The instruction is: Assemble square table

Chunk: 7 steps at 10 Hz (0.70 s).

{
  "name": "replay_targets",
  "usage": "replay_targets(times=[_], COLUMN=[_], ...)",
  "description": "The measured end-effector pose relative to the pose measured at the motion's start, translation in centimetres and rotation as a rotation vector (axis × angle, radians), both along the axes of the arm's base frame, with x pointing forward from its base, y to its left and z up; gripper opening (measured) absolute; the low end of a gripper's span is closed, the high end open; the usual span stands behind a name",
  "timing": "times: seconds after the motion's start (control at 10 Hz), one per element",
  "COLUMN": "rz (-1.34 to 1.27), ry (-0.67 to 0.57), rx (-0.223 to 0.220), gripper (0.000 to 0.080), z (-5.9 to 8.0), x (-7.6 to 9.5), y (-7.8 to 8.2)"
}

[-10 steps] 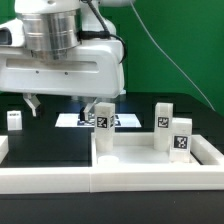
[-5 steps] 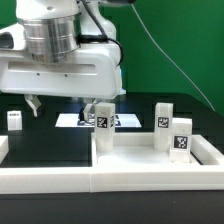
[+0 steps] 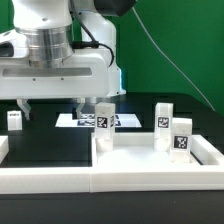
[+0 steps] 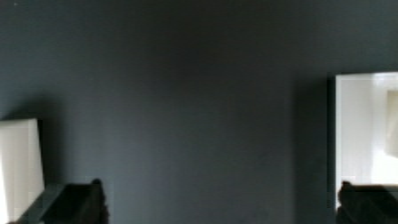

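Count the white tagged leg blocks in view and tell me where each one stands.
4. One leg stands alone at the exterior view's left. One stands near the middle, by the tray's corner. Two stand close together at the right. Others may be hidden behind the arm.

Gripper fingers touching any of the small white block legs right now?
Apart. The wrist view shows the open gripper with only bare black table surface between its dark fingertips; no small white block leg there.

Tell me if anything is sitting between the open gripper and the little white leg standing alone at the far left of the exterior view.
Nothing visible is. The gripper hangs open above bare black table, and the lone leg stands just to the exterior view's left of it. The other legs stand off to the right.
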State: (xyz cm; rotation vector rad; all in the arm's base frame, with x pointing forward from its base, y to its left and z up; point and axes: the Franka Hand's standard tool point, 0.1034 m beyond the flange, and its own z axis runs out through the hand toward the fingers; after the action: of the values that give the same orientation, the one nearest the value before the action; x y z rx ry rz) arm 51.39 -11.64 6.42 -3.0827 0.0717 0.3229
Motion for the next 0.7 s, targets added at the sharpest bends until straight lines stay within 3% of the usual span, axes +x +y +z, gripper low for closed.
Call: replay_targets(times=[0.3, 0.5, 0.7], rz=[0.003, 0.108, 0.181], ry=[0.015, 0.026, 0.036], rx=[0.002, -0.02, -0.017], gripper=[0.0649, 0.0649, 0.0649], z=[-0.5, -1.2, -1.3], x=[-1.4, -3.7, -4.6], y=[0.1, -0.1, -0.6])
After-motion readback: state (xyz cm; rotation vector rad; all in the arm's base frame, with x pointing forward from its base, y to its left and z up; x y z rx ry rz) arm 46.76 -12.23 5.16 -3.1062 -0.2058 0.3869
